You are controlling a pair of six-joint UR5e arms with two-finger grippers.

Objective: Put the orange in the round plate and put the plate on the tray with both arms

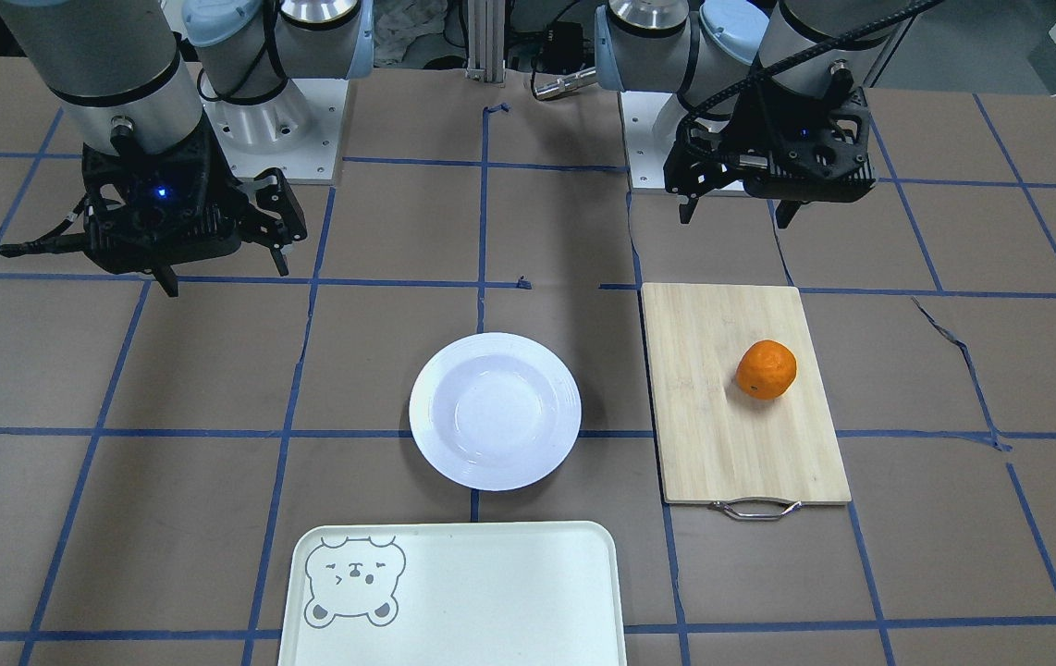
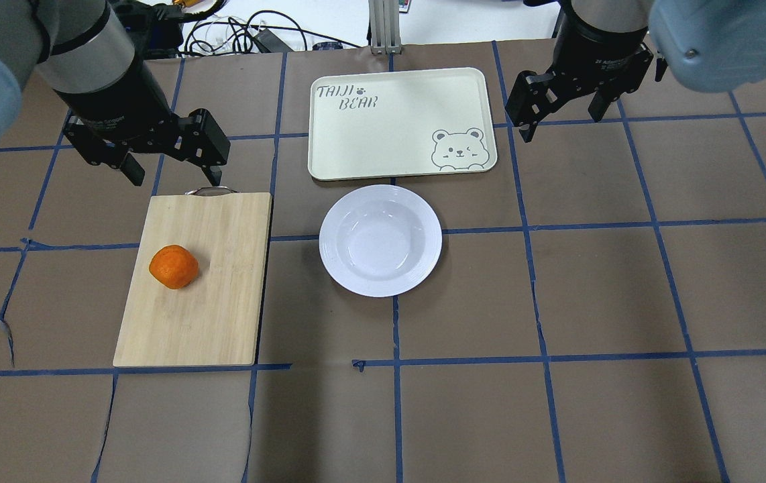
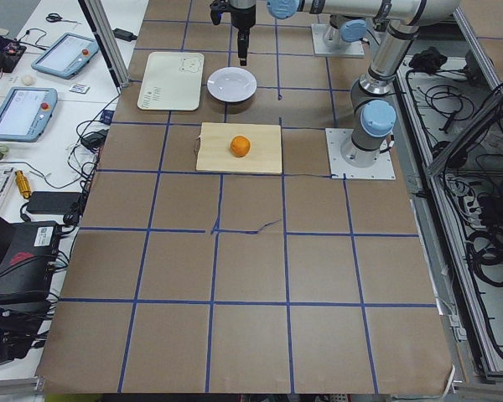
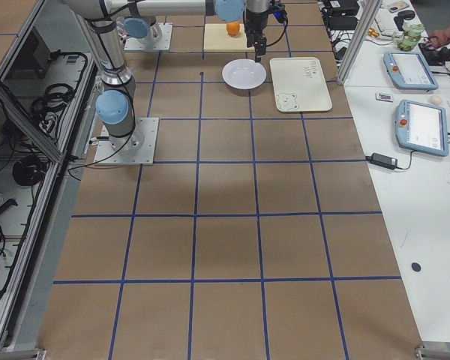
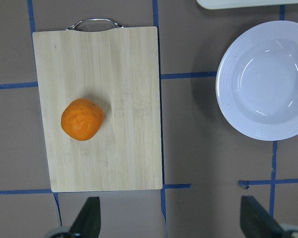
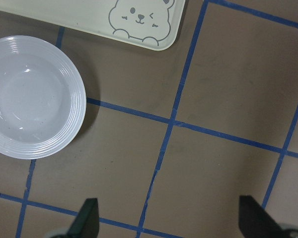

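The orange (image 1: 766, 369) (image 2: 174, 266) (image 5: 82, 119) rests on a bamboo cutting board (image 2: 215, 302). To its side, the white round plate (image 2: 380, 240) (image 5: 265, 79) (image 6: 32, 96) sits empty on the table, just in front of the pale tray (image 2: 390, 127) (image 1: 491, 601) with the bear face. My left gripper (image 2: 175, 178) (image 1: 735, 220) hangs open high above the cutting board, holding nothing. My right gripper (image 2: 561, 126) (image 1: 225, 277) is open too, in the air beside the tray's bear corner, away from the plate.
The cutting board (image 1: 722, 416) has a metal handle (image 1: 755, 509) at its far end. Brown table covering with blue tape lines (image 2: 537, 302) stretches around the objects. Tablets and cables lie on side desks (image 4: 416, 97) off the table.
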